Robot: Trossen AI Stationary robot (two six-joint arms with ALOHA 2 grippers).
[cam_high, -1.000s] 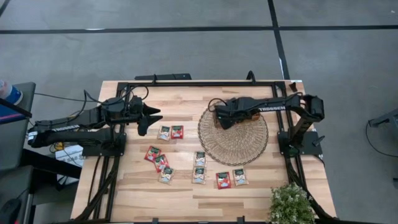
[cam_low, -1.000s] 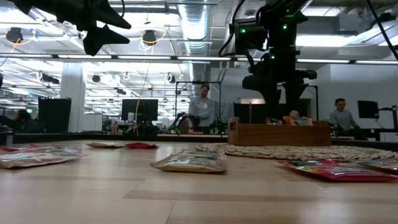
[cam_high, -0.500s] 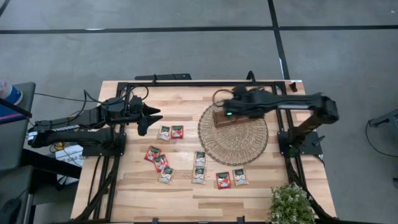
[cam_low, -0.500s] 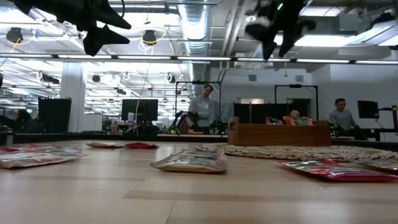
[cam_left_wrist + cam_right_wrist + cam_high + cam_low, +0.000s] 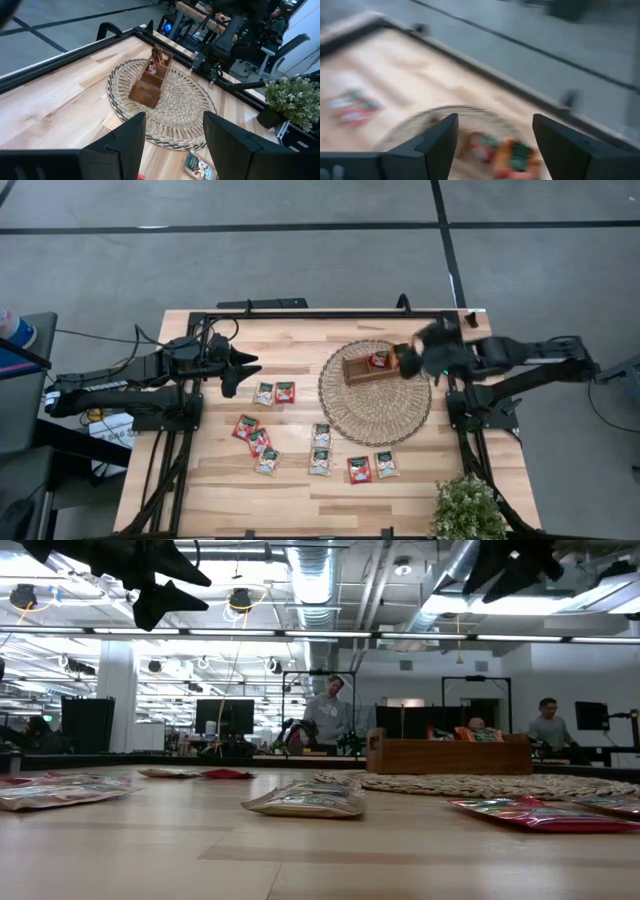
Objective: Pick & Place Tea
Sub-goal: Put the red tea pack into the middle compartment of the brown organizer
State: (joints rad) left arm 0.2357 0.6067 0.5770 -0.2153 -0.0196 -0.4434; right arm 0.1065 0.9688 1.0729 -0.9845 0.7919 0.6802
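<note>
My right gripper (image 5: 415, 356) hangs open over the mat's (image 5: 375, 420) right edge; my left gripper (image 5: 240, 370) waits open.

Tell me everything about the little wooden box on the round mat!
The wooden tray is a small brown oblong box with open compartments. It stands upright on the round woven mat, toward the table's far edge. Sachets fill one compartment; the one beside it looks empty. The right pincer hangs high above its right end, not touching.
</note>
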